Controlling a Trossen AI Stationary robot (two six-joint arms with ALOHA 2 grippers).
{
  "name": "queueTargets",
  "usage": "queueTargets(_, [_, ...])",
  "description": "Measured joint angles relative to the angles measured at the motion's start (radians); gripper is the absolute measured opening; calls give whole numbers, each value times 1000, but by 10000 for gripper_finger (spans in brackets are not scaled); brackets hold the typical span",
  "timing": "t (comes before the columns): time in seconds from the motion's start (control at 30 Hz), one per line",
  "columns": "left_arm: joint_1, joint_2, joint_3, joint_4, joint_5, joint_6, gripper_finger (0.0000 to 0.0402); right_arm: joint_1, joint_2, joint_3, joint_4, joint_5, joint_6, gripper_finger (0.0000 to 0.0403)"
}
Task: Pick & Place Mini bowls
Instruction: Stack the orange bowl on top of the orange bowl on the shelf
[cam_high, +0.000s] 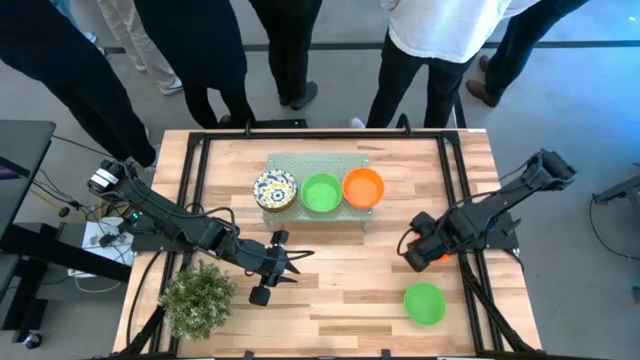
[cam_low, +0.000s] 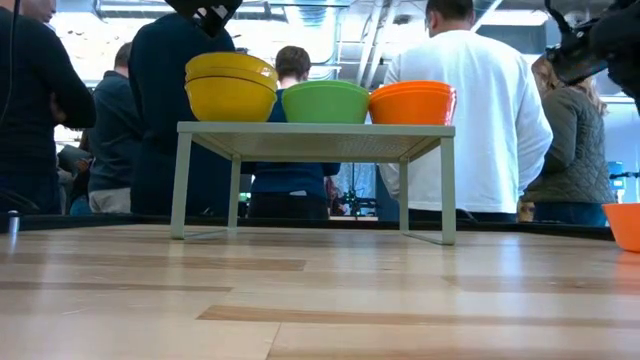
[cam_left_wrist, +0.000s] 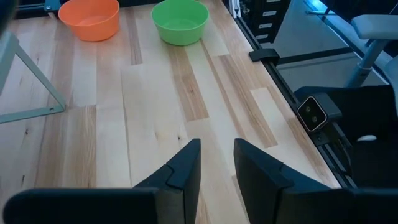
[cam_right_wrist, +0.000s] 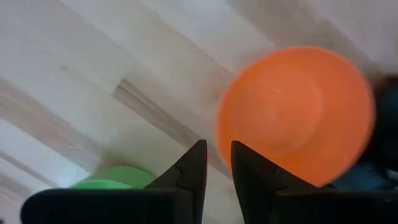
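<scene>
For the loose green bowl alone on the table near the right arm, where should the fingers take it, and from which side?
Take the loose green bowl by its rim, one finger inside and one outside, coming down from above. It sits upright and open-mouthed, its wall flaring to a thin edge, with bare wood around it. The right gripper is nearest.

From above, you can't see much of the orange bowl on the table: the right claw covers nearly all of it. At table height that bowl is cut off by the picture's right edge. The right wrist camera shows it blurred, and the green bowl near it sits half hidden behind the claw's fingers.
</scene>
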Motion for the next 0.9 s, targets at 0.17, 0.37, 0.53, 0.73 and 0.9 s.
queueTargets(0.17, [0, 0, 0, 3, 0, 1, 97, -1, 59, -13, 45, 0, -1, 68])
queueTargets(0.37, [0, 0, 0, 6, 0, 1, 97, -13, 151, -13, 82, -28, -4, 68])
queueTargets(0.53, [0, 0, 0, 9, 0, 1, 97, -31, 225, -13, 75, -59, -5, 68])
queueTargets(0.73, [0, 0, 0, 10, 0, 1, 97, -70, 257, -14, 71, -60, -64, 68])
queueTargets(0.9, [0, 0, 0, 10, 0, 1, 97, -102, 257, -14, 71, -60, -86, 68])
